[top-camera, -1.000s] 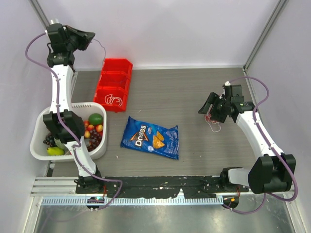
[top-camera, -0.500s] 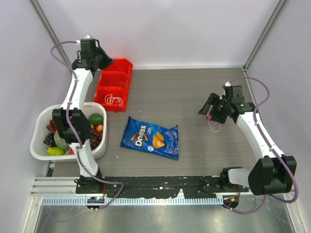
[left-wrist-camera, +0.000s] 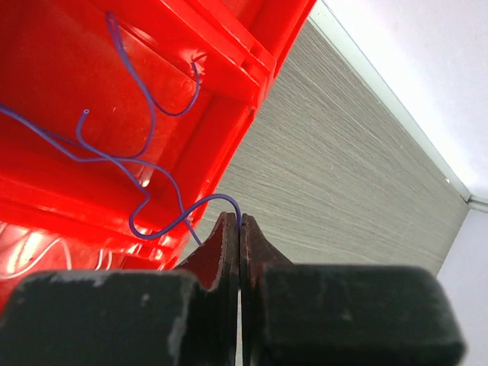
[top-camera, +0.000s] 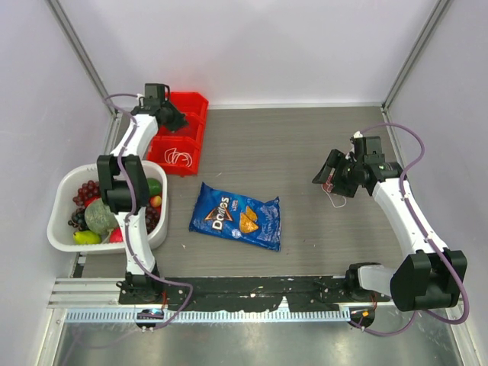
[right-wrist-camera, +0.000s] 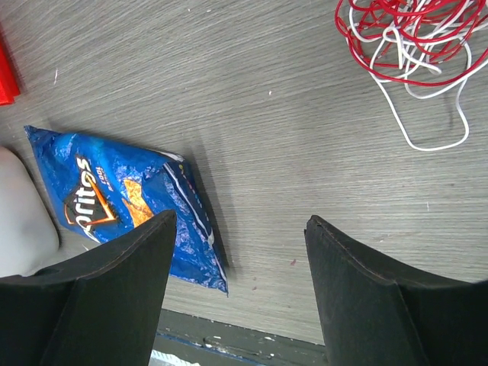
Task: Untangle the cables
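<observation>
My left gripper is shut on a thin bluish cable whose curled length hangs into the red bin at the back left. A white cable lies looped in the bin's front compartment. On the right, a small tangle of red and white cables rests on the table. My right gripper hovers open just beside that tangle, with nothing between its fingers.
A blue Doritos bag lies flat mid-table. A white basket of fruit sits at the near left, beside the left arm. The table's back wall runs just behind the red bin.
The left arm swung down and right from high at the back-left corner to over the red bin, still shut on the bluish cable. The right arm barely moved.
</observation>
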You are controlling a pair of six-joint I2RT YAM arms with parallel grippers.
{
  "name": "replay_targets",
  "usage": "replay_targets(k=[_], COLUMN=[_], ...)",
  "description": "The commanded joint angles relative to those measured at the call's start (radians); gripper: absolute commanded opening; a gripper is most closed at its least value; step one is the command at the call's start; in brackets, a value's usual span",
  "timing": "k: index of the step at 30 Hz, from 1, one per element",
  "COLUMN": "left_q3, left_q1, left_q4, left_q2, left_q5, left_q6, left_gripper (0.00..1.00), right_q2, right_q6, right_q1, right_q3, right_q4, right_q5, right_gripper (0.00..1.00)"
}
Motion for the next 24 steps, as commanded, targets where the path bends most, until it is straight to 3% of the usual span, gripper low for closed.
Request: replay_targets(k=[1, 5, 12, 15, 19, 24], left_q3=[0.084, 0.121, 0.074, -0.029, -0.070, -0.243], left_q1=[0.011, 0.039, 0.069, 0.069, 0.053, -0.073], left_q4=[0.065, 0.049, 0.058, 0.108, 0.028, 0.031], left_q2=[0.051, 0.108, 0.029, -0.085, -0.192, -0.372], left_q5=[0.025, 0.076, 0.142, 0.126, 0.085, 0.123], left_q6=[-0.069, -0.139, -0.150, -0.166, -0.101, -0.054], left_gripper=[0.00, 0.05, 0.56, 0.59, 0.61, 0.62], right_q2=[-0.027, -0.027, -0.013, 0.011, 0.056, 0.137], right_q6=[-0.026, -0.028, -0.018, -0.015, -0.014, 0.024], right_q1=[0.000, 0.000, 0.000, 0.000, 0.000, 0.000], right_q3=[0.008, 0.008, 0.019, 0.032, 0.061, 0.080], right_q4=[-0.011, -0.020, -0.021, -0.030, -0.073, -0.109], right_q5=[0.015, 0.024, 0.009, 0.044, 0.127, 0.290], right_gripper=[0.73, 0.73, 0.73, 0.71, 0.69, 0.68])
